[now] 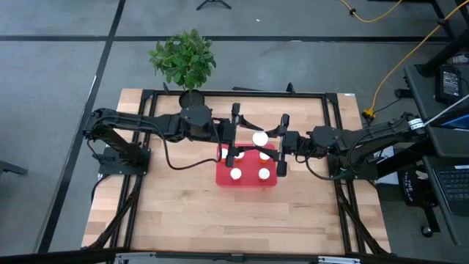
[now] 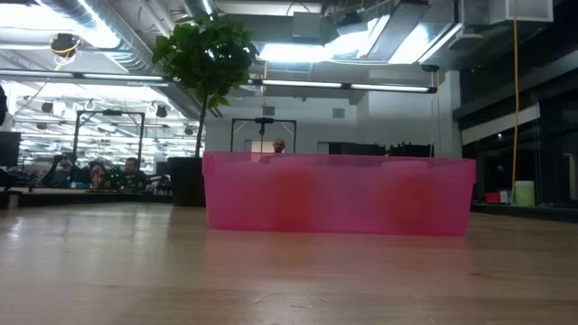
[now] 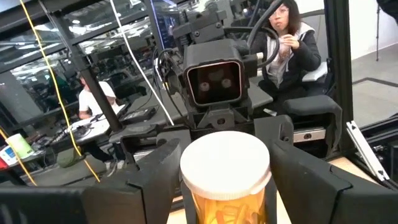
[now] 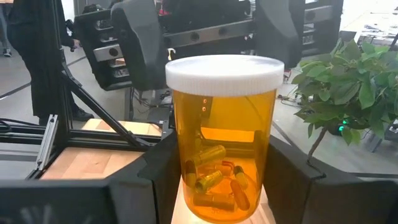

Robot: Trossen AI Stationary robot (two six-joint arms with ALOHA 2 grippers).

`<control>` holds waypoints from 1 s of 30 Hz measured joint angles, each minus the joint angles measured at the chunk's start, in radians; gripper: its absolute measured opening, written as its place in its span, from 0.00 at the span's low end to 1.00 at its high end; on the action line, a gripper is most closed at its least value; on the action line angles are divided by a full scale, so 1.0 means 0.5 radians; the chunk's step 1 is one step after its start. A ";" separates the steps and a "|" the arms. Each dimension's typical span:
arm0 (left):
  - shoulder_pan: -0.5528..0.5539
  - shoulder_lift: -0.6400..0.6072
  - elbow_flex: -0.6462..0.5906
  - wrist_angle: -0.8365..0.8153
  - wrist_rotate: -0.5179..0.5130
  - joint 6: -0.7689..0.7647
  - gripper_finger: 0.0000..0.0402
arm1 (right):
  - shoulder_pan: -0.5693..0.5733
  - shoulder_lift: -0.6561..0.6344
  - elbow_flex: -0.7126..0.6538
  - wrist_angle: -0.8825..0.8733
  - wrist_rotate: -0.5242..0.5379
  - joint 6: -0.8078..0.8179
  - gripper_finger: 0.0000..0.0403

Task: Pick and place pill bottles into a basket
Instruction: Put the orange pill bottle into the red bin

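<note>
Left gripper (image 1: 234,136) held over basket (image 1: 247,183), gripping a bottle. Five pill bottles (image 1: 236,174) counted inside. Sixth bottle (image 1: 259,137) flanked by both grippers above far rim. Right gripper (image 1: 283,144): likewise gripping it.

Light butcher-block wooden desk (image 1: 220,213) in a black metal frame (image 1: 69,183), standing on grey floor (image 1: 58,44) crossed by dark lines. Leafy green potted plant (image 1: 184,59) at the desk's far edge. Yellow cable (image 1: 396,70) trails across the floor on the right. Behind: open office with strip ceiling lights (image 2: 343,86), exposed ducting, seated people (image 2: 95,171) at desks far left.
</note>
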 joint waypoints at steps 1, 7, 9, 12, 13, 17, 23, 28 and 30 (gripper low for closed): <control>0.000 0.000 0.000 -0.001 0.000 -0.001 0.59 | 0.000 0.000 0.000 0.001 0.000 0.000 0.47; 0.032 0.000 0.000 -0.063 0.093 -0.094 0.59 | 0.000 0.000 -0.001 -0.001 -0.005 0.006 0.47; 0.053 0.000 0.000 -0.084 0.134 -0.116 0.59 | 0.000 0.000 -0.001 -0.001 -0.005 0.010 0.47; 0.089 0.000 0.029 -0.165 0.219 -0.158 0.59 | 0.000 0.000 -0.001 -0.004 -0.004 0.032 0.47; 0.103 0.001 0.051 -0.222 0.253 -0.154 0.59 | 0.000 0.000 -0.001 -0.020 -0.005 0.052 0.47; 0.163 0.002 0.140 -0.388 0.362 -0.113 0.62 | -0.002 0.000 -0.001 -0.139 0.007 0.116 0.47; 0.299 0.002 0.339 -0.700 0.677 -0.188 0.71 | -0.002 0.000 -0.001 -0.139 0.004 0.113 0.47; 0.400 0.045 0.511 -0.995 0.966 -0.264 0.79 | -0.002 0.000 -0.001 -0.137 0.002 0.119 0.47; 0.425 0.093 0.595 -1.087 1.095 -0.286 0.81 | -0.002 0.000 -0.001 -0.137 -0.001 0.123 0.47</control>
